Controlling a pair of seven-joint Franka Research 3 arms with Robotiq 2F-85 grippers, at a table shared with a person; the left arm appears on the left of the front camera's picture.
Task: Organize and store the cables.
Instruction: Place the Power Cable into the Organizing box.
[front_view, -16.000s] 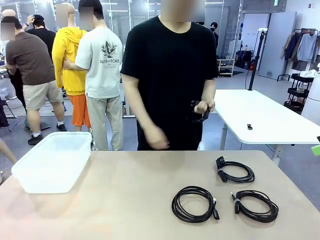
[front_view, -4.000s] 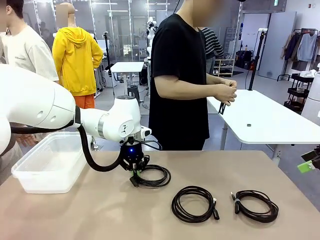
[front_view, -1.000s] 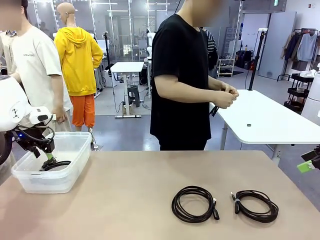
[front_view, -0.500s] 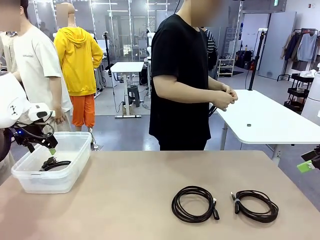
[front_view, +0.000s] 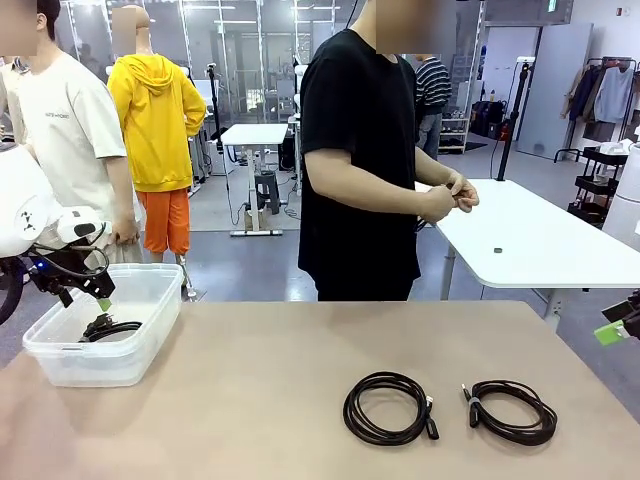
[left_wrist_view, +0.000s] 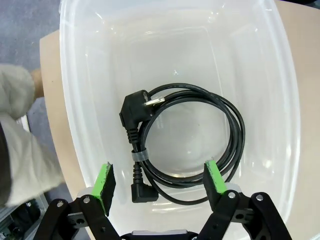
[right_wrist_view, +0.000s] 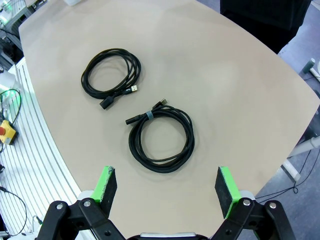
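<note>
The tan counter (front_view: 250, 400) has a smooth, matte top, and the right wrist view shows its edge curving round. At its far left corner sits a clear plastic bin (front_view: 100, 365). Flat on the bin's bottom lies one coiled black cord (left_wrist_view: 190, 91) with an angled plug. Toward the right end two more black coils lie straight on the counter, side by side but not touching: the middle coil (front_view: 349, 408) and the right coil (front_view: 510, 437), which is bound with a small band. Both are well apart from the bin.
</note>
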